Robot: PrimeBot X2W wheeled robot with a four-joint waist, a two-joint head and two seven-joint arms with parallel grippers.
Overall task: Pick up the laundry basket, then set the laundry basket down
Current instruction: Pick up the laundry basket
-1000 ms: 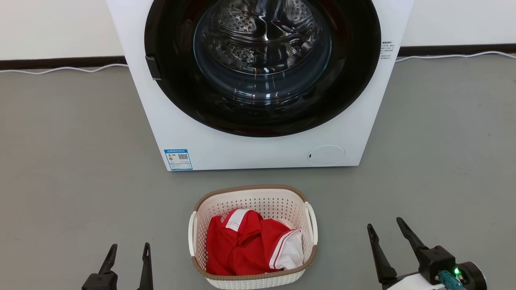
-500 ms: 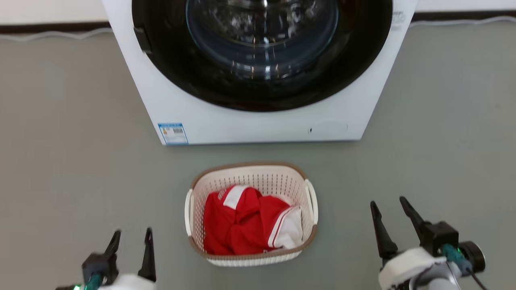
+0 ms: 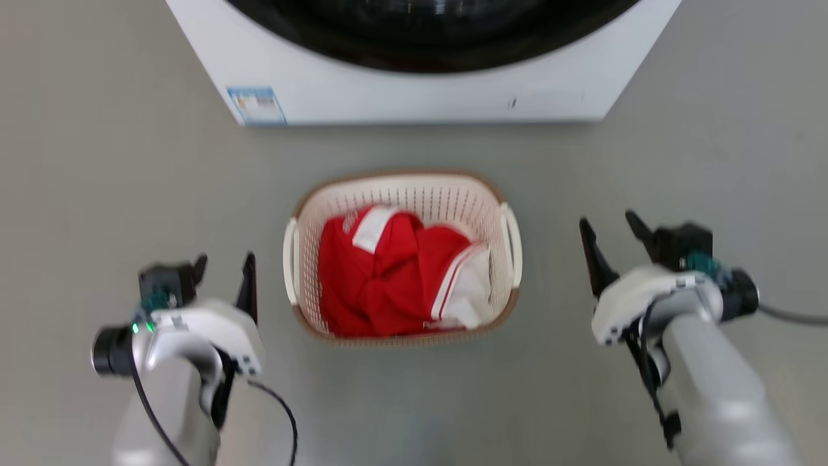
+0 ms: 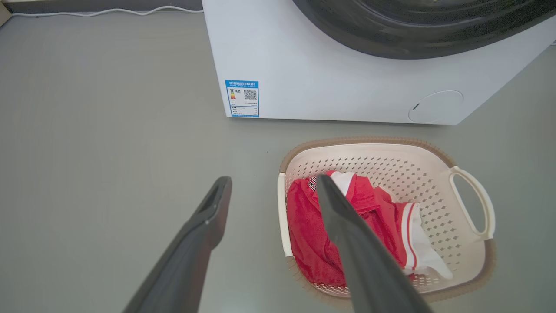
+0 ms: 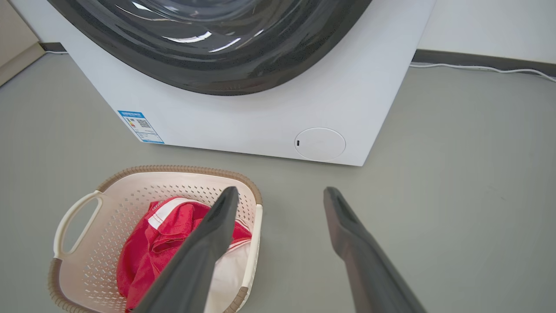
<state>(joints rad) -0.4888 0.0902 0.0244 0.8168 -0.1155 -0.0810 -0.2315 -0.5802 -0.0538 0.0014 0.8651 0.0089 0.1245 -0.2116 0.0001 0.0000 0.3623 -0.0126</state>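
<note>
The laundry basket (image 3: 401,179), cream perforated plastic with a brown woven-look rim and white side handles, stands on the grey floor in front of the washing machine. A red and white garment (image 3: 381,278) lies crumpled inside it. My left gripper (image 3: 224,262) hovers open just left of the basket's left handle (image 3: 290,259), not touching it. My right gripper (image 3: 608,221) is open too, a wider gap to the right of the right handle (image 3: 515,243). The left wrist view shows the basket (image 4: 369,142) past my open left gripper (image 4: 273,179). In the right wrist view the basket (image 5: 173,168) sits lower left of my open right gripper (image 5: 281,191).
The white washing machine (image 3: 414,97) with its dark round door stands close behind the basket. A white cable (image 5: 478,68) runs along the wall's dark skirting. Bare grey floor (image 3: 97,162) stretches to both sides of the basket.
The head camera has tilted down, so machine and basket sit higher in the picture and both pale forearms now show. Both grippers stay open on either side of the basket.
</note>
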